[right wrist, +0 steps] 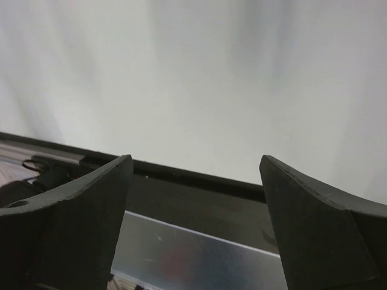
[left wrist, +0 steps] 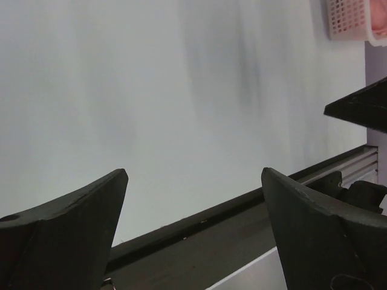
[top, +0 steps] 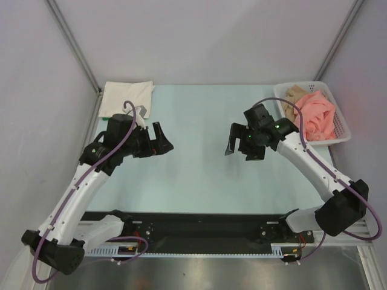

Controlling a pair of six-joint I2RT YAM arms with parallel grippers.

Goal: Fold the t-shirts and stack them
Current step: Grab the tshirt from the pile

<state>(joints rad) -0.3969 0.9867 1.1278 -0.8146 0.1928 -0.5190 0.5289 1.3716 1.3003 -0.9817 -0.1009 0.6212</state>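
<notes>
Seen from above, the left gripper (top: 164, 139) and right gripper (top: 238, 147) hover over the table (top: 193, 178), both spread wide and empty. The salmon-pink shirt (top: 317, 118) lies bunched in the basket (top: 343, 129) beside the tan shirt (top: 295, 93). The cream-white shirt (top: 126, 96) sits folded in the far-left corner.

Left wrist: jaws parted, gripping nothing.

Right wrist: jaws likewise parted and empty.

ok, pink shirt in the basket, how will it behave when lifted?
Likely floppy: the pink shirt lies bunched in loose folds, so it should drape and hang from a pinch. It lies against the tan shirt in the basket, so that might snag and drag along.
</notes>
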